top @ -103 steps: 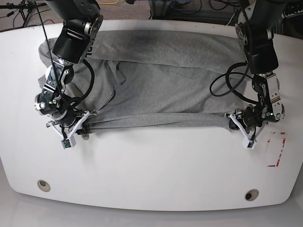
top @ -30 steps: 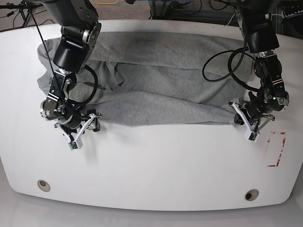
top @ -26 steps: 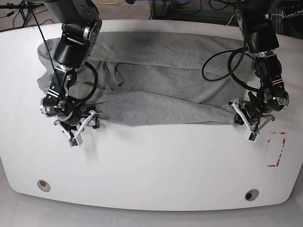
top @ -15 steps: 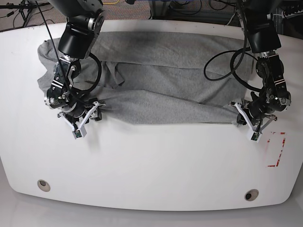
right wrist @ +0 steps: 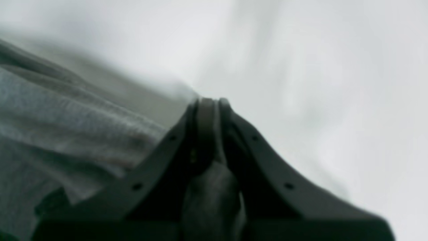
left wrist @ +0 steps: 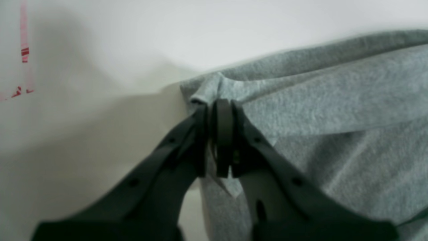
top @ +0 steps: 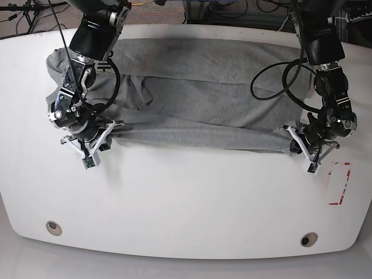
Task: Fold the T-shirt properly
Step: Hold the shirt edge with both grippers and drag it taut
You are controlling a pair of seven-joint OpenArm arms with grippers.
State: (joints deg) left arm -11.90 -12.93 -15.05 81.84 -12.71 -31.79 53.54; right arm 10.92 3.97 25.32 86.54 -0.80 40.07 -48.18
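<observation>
Your right gripper has just snapped closed on the shirt's near edge; the left gripper stays pinched on its corner. The shirt lies across the table, its near edge already lifted.

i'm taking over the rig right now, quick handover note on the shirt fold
Left pincer: shut on the T-shirt, pinching its near corner.
Right pincer: shut at the opposite near corner; that view is too blurred to confirm cloth is caught.
The shirt lies spread across the far half of the table, near edge bunched between the arms.
Done: edge gripped on the left.
Left: check the right grip, fold over, then flatten.
</observation>
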